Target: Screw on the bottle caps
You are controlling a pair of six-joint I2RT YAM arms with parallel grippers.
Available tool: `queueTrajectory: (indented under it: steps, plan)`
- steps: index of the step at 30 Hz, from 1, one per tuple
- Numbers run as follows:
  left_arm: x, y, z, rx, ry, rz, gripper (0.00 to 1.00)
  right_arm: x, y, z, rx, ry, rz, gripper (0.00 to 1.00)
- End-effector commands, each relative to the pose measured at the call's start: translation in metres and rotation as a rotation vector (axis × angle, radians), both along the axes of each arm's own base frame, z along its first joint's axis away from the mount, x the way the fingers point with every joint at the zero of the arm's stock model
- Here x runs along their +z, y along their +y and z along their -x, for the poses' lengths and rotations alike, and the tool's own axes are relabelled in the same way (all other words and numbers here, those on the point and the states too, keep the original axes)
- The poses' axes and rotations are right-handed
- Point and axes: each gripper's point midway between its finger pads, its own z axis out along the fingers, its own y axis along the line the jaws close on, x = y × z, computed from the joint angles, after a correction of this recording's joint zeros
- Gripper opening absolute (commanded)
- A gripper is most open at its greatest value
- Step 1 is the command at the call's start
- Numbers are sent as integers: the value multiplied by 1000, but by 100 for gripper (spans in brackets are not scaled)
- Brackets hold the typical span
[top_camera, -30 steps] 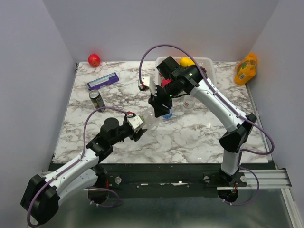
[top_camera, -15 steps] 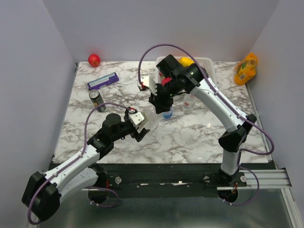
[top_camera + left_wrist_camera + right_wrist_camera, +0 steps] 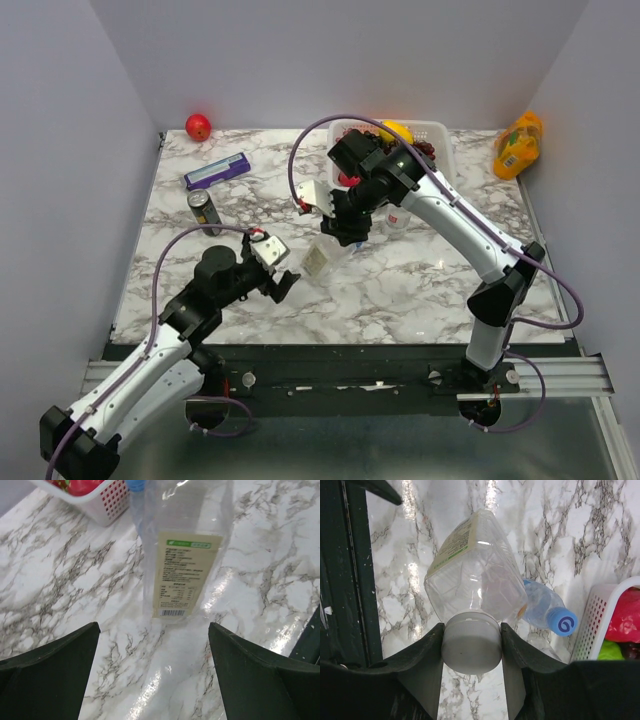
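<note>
Capping step: right gripper (image 3: 471,635) pinches white cap (image 3: 471,652) on centre-frame bottle (image 3: 475,575), left gripper (image 3: 154,630) wide open below; next likely needs a tightening twist.

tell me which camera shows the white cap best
Right wrist: the white cap fills the near frame, pinched by the right end effector on the labelled bottle. Left wrist shows only that bottle's body and label, neck cut off. In the top external view the right arm hides it.
</note>
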Motion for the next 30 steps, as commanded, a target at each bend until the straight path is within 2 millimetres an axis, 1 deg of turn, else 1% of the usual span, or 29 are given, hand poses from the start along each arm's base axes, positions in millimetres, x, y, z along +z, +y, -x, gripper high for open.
queueTrajectory:
  steps: [1, 2, 4, 5, 6, 7, 8, 9, 10, 11, 12, 15, 19, 20, 22, 24, 25, 26, 27, 29, 30]
  plan:
    - [-12, 21, -38, 279, 76, 61, 98, 1, -33, 37, 39, 79, 110, 29]
    - [-19, 18, -43, 285, 104, 51, 97, 1, -31, 37, 44, 77, 113, 29]
    - [-18, 14, -50, 306, 131, 77, 97, -1, -25, 39, 60, 79, 115, 30]
    - [-31, 20, -57, 353, 171, 57, 97, -1, -23, 39, 62, 76, 111, 30]
    - [-29, 18, -63, 380, 184, 97, 97, -2, -21, 40, 68, 80, 114, 30]
    - [-32, 18, -66, 394, 201, 109, 96, -4, -20, 39, 70, 84, 117, 30]
    - [-39, 28, -75, 469, 211, 100, 96, -5, -19, 40, 77, 86, 119, 30]
    - [-40, 32, -81, 511, 228, 143, 96, -6, -18, 41, 78, 90, 121, 30]
    - [-41, 32, -84, 520, 240, 158, 96, -8, -18, 43, 80, 97, 125, 30]
    - [-48, 30, -86, 523, 263, 165, 96, -9, -18, 43, 77, 100, 129, 31]
    - [-45, 26, -88, 500, 266, 198, 95, -11, -18, 43, 72, 103, 136, 31]
    - [-50, 11, -86, 427, 292, 249, 94, -16, -17, 42, 61, 114, 151, 31]
    - [-60, 5, -85, 410, 324, 254, 93, -21, -12, 38, 39, 131, 157, 33]
    - [-67, 4, -84, 402, 343, 243, 94, -21, -9, 37, 23, 136, 154, 34]
    - [-75, -2, -77, 363, 376, 234, 93, -27, -3, 34, 8, 155, 160, 37]
    - [-83, -2, -75, 370, 407, 231, 93, -24, 3, 31, -6, 159, 142, 40]
    - [-85, -2, -74, 366, 411, 230, 93, -28, 6, 29, -9, 169, 147, 41]
    - [-86, -3, -73, 363, 416, 228, 93, -28, 7, 28, -15, 169, 146, 42]
    - [-87, -2, -74, 364, 413, 222, 93, -26, 11, 25, -19, 160, 137, 45]
    - [-91, 1, -76, 384, 415, 207, 93, -27, 15, 22, -30, 162, 134, 49]
    - [-92, 2, -76, 393, 419, 202, 93, -25, 17, 21, -31, 156, 124, 52]
